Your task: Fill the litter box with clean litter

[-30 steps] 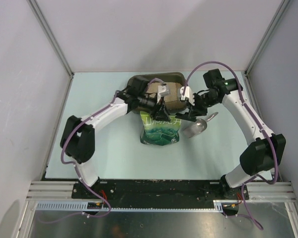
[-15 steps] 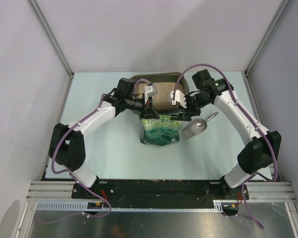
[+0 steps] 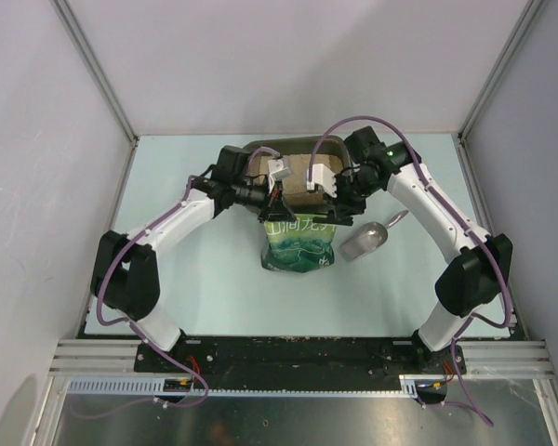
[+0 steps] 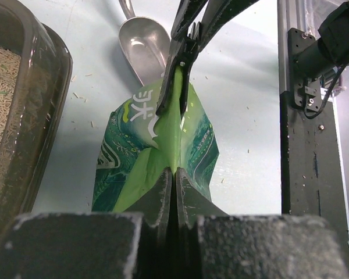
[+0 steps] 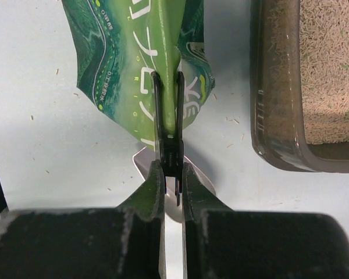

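Note:
The litter box (image 3: 296, 143) is a dark tray at the back centre, holding beige clean litter (image 3: 301, 178). It also shows in the left wrist view (image 4: 32, 116) and the right wrist view (image 5: 276, 116), with litter (image 5: 328, 70) inside. A green printed bag (image 3: 300, 243) stands just in front of it. My left gripper (image 4: 175, 174) is shut on the bag's top edge (image 4: 157, 145). My right gripper (image 5: 173, 168) is shut on a black clip (image 5: 167, 116) clamped on the same edge. In the top view both grippers, left (image 3: 281, 210) and right (image 3: 329, 214), meet over the bag's top.
A silver metal scoop (image 3: 367, 239) lies on the table right of the bag, close under the right gripper (image 5: 200, 181). Stray granules dot the pale table (image 3: 195, 269). Frame posts and walls bound the table on the sides and back.
Both arms have shifted a little to the left, their grippers still pinched at the bag's top. The bag and scoop have stayed in place.

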Available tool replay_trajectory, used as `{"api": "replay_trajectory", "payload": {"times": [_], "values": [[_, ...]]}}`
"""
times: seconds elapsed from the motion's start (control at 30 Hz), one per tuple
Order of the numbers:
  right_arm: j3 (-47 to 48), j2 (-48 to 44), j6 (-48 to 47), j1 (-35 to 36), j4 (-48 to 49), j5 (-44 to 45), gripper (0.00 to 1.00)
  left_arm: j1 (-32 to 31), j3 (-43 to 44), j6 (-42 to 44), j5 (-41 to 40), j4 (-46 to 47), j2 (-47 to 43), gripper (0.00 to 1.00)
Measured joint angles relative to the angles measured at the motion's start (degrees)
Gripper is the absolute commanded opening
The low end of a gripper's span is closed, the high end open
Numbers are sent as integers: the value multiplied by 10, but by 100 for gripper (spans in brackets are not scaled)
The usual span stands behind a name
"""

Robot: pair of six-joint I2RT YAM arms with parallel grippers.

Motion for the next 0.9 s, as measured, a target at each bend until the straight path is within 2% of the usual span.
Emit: {"api": "replay_trajectory", "payload": {"times": [0.2, 0.37, 0.63, 0.9], "values": [[19, 2, 14, 8, -18, 12, 0, 2, 0, 0, 0, 0, 0, 4], [47, 2, 2, 40, -21, 19, 0, 0, 0, 0, 3, 1, 0, 4], [41, 2, -7, 49, -16, 23, 0, 0, 0, -1, 7, 0, 0, 5], [40, 19, -1, 49, -11, 10, 0, 0, 1, -1, 9, 0, 0, 13]]}}
